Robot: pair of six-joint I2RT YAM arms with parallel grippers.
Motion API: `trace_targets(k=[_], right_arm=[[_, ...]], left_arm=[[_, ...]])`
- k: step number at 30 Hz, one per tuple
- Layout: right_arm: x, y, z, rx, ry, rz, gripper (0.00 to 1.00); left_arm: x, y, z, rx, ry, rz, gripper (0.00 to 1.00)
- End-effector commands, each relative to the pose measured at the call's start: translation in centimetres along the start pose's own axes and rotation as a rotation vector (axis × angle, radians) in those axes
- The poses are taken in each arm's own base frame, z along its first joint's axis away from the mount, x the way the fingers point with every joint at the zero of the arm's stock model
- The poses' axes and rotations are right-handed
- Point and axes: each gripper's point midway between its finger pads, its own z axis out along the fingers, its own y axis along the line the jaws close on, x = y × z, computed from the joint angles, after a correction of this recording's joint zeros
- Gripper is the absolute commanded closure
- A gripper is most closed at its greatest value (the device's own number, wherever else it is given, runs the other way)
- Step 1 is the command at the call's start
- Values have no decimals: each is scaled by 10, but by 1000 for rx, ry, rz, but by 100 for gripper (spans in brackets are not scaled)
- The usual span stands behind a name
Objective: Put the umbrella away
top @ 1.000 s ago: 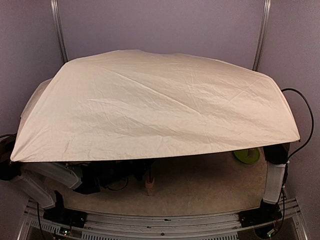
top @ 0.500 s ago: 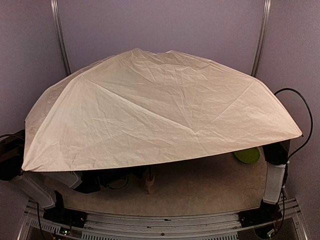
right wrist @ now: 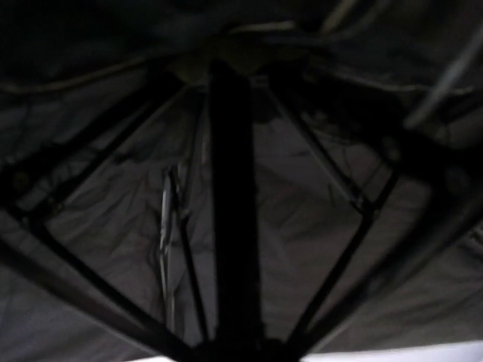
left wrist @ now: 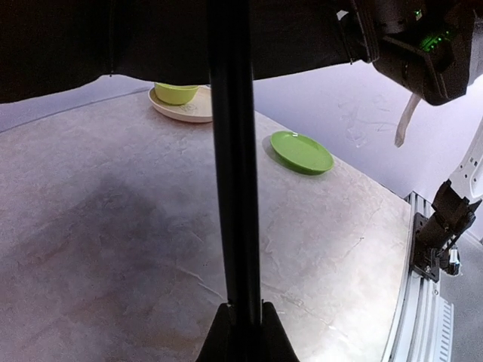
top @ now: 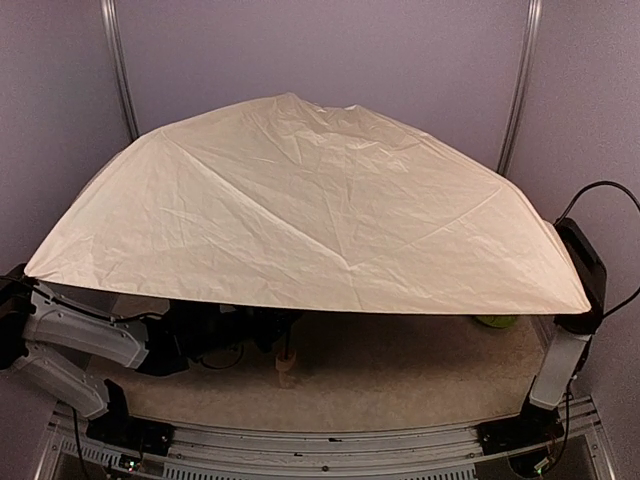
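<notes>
Open umbrella (top: pixel 320 210) over the tabletop (top: pixel 400 380), handle (top: pixel 286 366) hanging near the front edge. Compared with a second earlier, the cream canopy has tipped, its right corner lower and its left corner higher, and the right hand has stayed at about the same height. The left tool (left wrist: pixel 240 332) is clenched on the black shaft (left wrist: pixel 234 166), while the grip of the right tool (right wrist: pixel 234 348) under the dark ribs cannot be told. The canopy is still fully spread, so collapsing it appears yet to come.

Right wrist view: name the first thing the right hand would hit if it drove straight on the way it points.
Probably the thin black shaft of the cream folding umbrella; depth is unclear.
</notes>
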Motion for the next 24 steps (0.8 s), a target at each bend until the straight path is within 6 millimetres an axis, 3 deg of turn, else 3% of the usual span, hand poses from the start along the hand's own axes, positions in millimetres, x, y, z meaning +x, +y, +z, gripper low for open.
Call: trace_targets(k=[1,8,14,18,24], right_arm=[[30,-12,-9,93,185,-81,100],[57,-20,-13,152,361,-212,100],[114,-12,-17,172,463,-275,100],[111,-10,-33,205,458,-292,100],[136,-6,-45,168,565,-283,100]], left_arm=[[-51,-17,-7,48,-124,127,100],[-83,-30,-28,117,-219,139,100],[-131,-53,-39,195,-380,78,100],[-151,-61,-52,214,-456,89,100],[-176,-80,-85,248,-582,125,100]])
